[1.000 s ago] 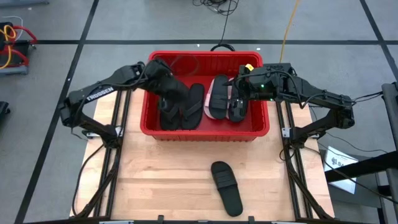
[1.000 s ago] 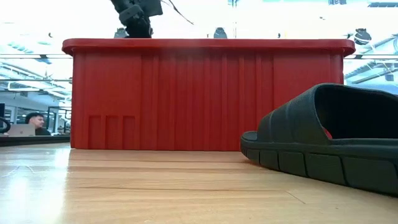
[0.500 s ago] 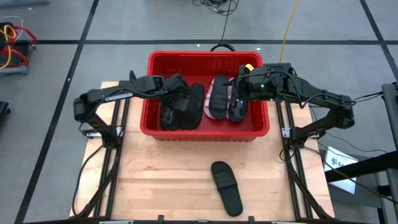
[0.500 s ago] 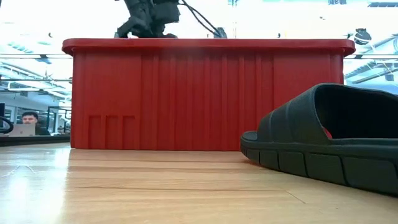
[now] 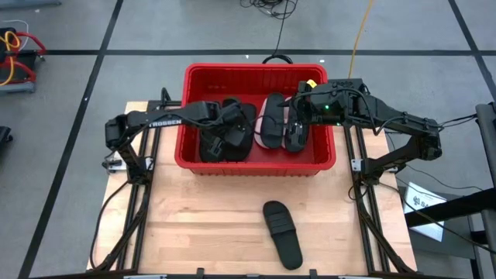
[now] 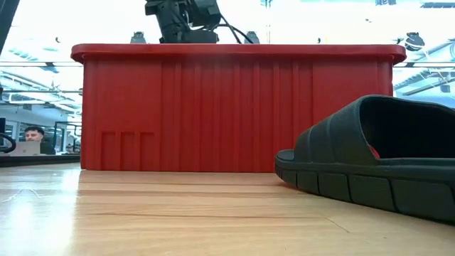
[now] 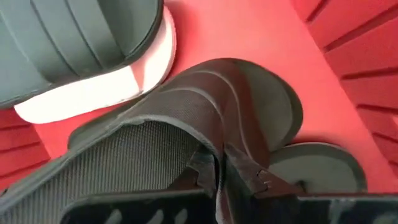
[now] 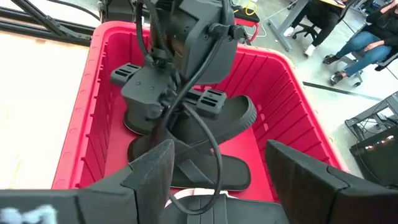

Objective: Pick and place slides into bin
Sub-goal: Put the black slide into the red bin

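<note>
The red bin [image 5: 256,164] stands at the table's far middle with several slides inside. My left gripper [image 5: 228,129] is down in the bin's left half, shut on a black slide [image 7: 249,106] with a mesh-lined strap. Other black sandals [image 5: 209,147] lie under and beside it. A pink slide [image 5: 273,102] with a black one on it [image 5: 271,125] lies in the right half. My right gripper [image 8: 224,186] hangs open above the bin's right part, with nothing between its fingers. One black slide [image 5: 281,232] lies sole-down on the table near the front edge. My left gripper pinches the black slide's strap at its edge [image 7: 214,163] between its two fingers. The fingers come steeply from above, slanting in from the table's left. The slide hangs tilted below them, low in the bin over another black sandal [image 7: 317,167]; whether it rests there I cannot tell.
The bin's front wall [image 6: 234,107] fills the low view, with the loose black slide [image 6: 377,160] close in front at the right. Bare wood [image 5: 194,225] lies between bin and front edge. People sit in the room beyond the table [image 8: 373,31].
My left gripper has gone toward the table's right and down into the bin, rolling its wrist, still shut on the black slide. The slide has sunk with it among the other black sandals.
</note>
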Robot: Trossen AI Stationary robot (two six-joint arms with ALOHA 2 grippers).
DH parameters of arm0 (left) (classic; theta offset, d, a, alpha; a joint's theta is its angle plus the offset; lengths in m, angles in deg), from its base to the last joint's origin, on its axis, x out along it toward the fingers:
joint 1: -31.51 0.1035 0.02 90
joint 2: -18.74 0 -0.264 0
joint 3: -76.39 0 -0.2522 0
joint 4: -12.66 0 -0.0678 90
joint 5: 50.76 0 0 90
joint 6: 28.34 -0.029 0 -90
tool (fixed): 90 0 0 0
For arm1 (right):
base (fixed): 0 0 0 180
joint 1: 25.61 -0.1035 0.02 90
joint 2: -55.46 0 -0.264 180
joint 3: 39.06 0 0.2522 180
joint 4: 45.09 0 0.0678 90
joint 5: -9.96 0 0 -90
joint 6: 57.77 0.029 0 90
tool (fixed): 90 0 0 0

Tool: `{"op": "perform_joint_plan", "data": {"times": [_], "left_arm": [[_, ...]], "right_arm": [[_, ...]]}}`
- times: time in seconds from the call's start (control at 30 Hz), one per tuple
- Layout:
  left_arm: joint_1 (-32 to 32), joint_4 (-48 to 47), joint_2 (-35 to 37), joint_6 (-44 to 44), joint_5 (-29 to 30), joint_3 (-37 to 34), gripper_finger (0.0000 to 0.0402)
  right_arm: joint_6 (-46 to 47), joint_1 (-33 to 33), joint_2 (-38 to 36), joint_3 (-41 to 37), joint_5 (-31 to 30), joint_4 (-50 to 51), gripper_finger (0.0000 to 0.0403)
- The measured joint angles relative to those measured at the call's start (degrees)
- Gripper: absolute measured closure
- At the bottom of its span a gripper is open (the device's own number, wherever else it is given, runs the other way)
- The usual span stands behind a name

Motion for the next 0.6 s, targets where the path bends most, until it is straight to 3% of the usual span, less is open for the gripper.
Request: {"op": "perform_joint_plan", "data": {"times": [0.4,0.6], "left_arm": [[0.3,7.4,-0.1,0.8,5.1,-0.2,0.0393],[0.2,7.7,-0.1,0.3,5.2,-0.2,0.0359]], "right_arm": [[0.0,0.0,0.0,0.0,0.0,0.0,0.0161],[0.0,0.0,0.0,0.0,0.0,0.0,0.0161]]}}
